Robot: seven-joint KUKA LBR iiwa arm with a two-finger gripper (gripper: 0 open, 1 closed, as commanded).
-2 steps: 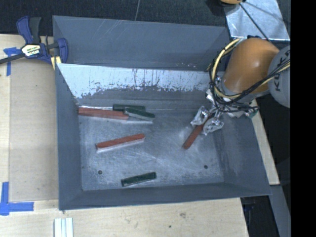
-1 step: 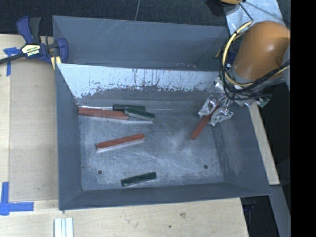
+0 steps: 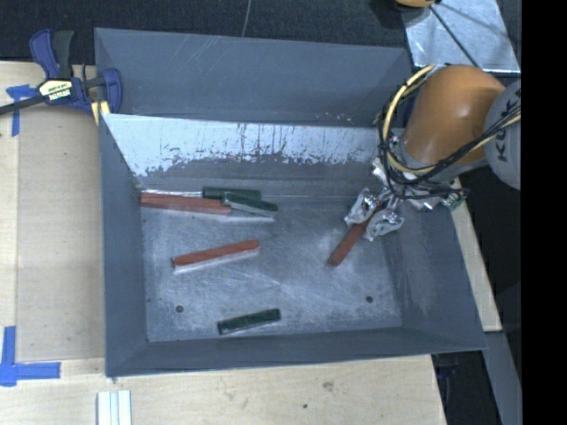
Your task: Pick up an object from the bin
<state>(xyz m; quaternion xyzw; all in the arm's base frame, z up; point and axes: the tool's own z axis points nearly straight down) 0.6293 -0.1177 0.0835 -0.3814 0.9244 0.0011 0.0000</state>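
I read the gripper (image 3: 376,216) pinching the red-brown stick (image 3: 344,248) by its top end, bin (image 3: 122,255) right side; grasp made, lift-out left.

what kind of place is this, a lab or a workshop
Most likely a robotics lab's grasping test cell: a grey metal bin holds a dark green stick and other loose sticks, and a robot's claw is at a reddish-brown stick on the bin's right.
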